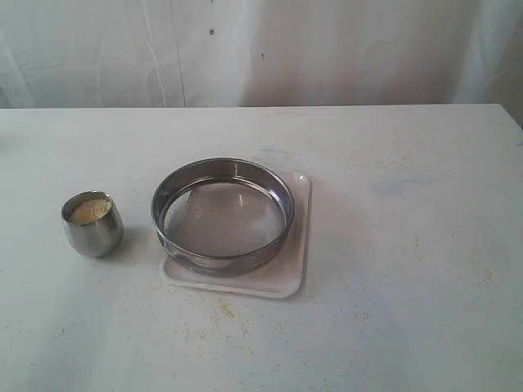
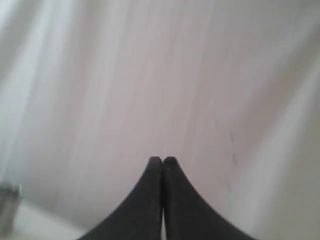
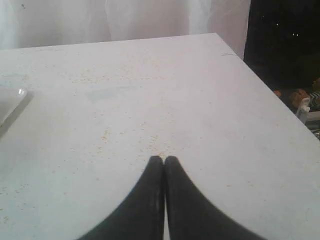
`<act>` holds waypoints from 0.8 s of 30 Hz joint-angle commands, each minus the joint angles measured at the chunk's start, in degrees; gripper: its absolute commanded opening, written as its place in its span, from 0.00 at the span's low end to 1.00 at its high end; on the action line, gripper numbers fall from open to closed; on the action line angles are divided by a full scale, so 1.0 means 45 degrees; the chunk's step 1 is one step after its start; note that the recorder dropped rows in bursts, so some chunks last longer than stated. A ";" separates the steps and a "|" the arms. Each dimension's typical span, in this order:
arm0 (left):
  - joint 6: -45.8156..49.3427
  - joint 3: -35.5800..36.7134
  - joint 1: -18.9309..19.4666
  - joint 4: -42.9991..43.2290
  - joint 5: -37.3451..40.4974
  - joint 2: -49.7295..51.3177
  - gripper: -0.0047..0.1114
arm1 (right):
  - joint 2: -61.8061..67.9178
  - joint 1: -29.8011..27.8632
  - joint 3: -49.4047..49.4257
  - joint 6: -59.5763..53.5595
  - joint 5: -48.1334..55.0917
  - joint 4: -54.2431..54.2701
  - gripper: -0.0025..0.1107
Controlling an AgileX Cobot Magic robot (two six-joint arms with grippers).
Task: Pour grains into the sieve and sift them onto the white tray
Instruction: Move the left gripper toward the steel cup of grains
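Setup: you had the sieve (image 1: pixel 222 216) seated on the white tray (image 1: pixel 296 245), pushed toward the tray's left side with a bare strip of tray showing on the right. That stacking made sense, since whatever passed the mesh should land on the tray rather than the table (image 1: pixel 409 245). The mesh looked bare.

The grains (image 1: pixel 89 211) were in the small steel cup (image 1: pixel 92 224). It stood upright on the table just left of the sieve, not touching it, and was filled close to the rim. My reading is that it was parked there for an easy reach by the left arm. Stray specks (image 1: pixel 221 310) lay on the table in front of the tray.

Pincers: neither arm showed in the exterior view. The left gripper (image 2: pixel 162 160) was closed tip to tip with nothing between the fingers, facing a pale blurred surface. The right gripper (image 3: pixel 163 159) was closed likewise and empty, above speckled table, with a tray corner off to one side.

Judgement: pouring had not begun, and you would need to open the left pincer to take the cup.
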 commanded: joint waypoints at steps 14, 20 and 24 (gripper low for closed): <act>0.3217 -0.8658 0.0018 0.5171 0.6917 1.0879 0.04 | 0.0025 -0.0051 -0.0095 0.0012 -0.0113 -0.0094 0.02; 0.2931 -0.8032 0.0018 0.5171 0.6737 1.3612 0.04 | 0.0025 -0.0051 -0.0095 0.0012 -0.0113 -0.0094 0.02; 0.2931 -0.7670 0.0018 0.5171 0.7039 1.4577 0.04 | 0.0025 -0.0051 -0.0095 0.0008 -0.0110 -0.0094 0.02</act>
